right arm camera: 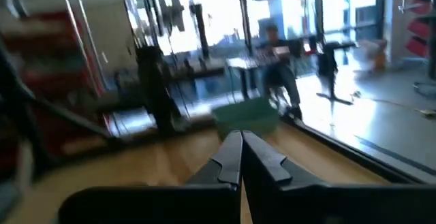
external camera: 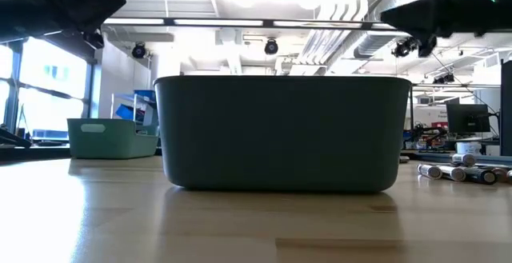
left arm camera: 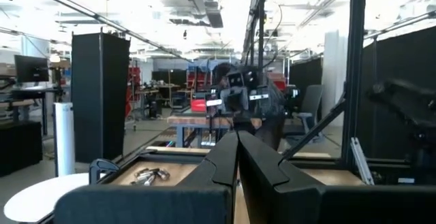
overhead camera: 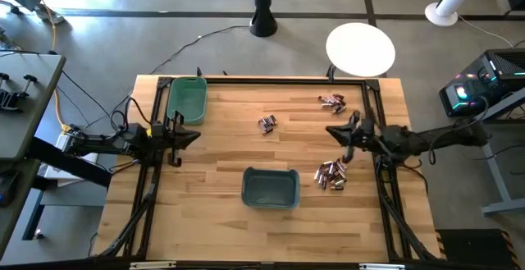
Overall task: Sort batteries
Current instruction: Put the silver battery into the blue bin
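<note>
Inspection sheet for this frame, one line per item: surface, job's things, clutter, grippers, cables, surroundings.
Surface: wooden table, black frame.
Job's things: batteries in three loose clusters; green bin at far left corner, teal bin at near centre.
Clutter: nothing seen.
Grippers: left gripper shut, empty, beside green bin; right gripper shut, empty, between the two right clusters.
Cables: black cable on floor behind table.
Surroundings: white round table, black post base.

Bright overhead ceiling light; window glare; right wrist view blurred, perhaps motion.
</note>
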`<state>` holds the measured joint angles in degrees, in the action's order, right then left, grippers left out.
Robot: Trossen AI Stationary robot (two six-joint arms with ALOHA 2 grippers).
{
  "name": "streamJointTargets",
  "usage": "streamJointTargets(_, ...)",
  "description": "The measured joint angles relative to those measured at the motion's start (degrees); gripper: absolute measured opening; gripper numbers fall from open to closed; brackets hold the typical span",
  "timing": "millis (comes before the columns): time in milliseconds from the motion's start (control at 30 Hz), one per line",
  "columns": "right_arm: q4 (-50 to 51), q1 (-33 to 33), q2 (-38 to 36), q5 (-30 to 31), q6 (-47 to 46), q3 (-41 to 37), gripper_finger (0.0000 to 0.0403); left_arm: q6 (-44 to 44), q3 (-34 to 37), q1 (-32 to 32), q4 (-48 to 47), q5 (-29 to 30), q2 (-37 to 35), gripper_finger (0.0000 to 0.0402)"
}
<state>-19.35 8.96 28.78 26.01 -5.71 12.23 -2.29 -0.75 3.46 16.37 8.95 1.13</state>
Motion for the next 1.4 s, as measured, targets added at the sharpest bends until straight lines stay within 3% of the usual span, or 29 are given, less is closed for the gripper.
streamJointTargets(167,28.85,0.41,13.36,3.68,-1.72,17.95,0.0002,-0.82,0.00,0.00,-1.23,1.44,0.00,0.0005)
streamJointTargets(333,55.10,-2.64,24.56,3.52,-21.18,32.92,0.0004,-0.78,0.02,0.00,-1.72,2.38,0.00,0.0005)
streamJointTargets(433,70.16,-4.84,29.84,-0.14,-31.99,39.78,0.0018,-0.42,0.02,0.00,-1.61,2.38,0.00,0.0005)
streamJointTargets(533,78.92,-5.62,33.96,-6.42,-39.50,42.03,0.0048,0.09,0.02,0.00,-1.36,2.39,0.00,0.0005)
streamJointTargets(700,79.96,-6.75,38.61,-19.92,-49.52,38.37,0.0123,0.13,0.02,0.00,-1.02,2.39,0.00,0.0005)
streamJointTargets(900,78.14,-7.15,43.21,-27.64,-57.65,35.63,0.0187,0.13,0.02,0.00,1.30,2.39,0.00,0.0005)
streamJointTargets(1167,72.73,-5.08,46.40,-29.78,-71.56,35.65,0.0193,-0.32,0.02,0.00,2.39,2.37,0.00,0.0005)
streamJointTargets(1400,74.62,-2.13,50.01,-29.99,-79.39,35.65,0.0193,-0.39,0.02,0.00,2.37,2.37,0.00,0.0005)
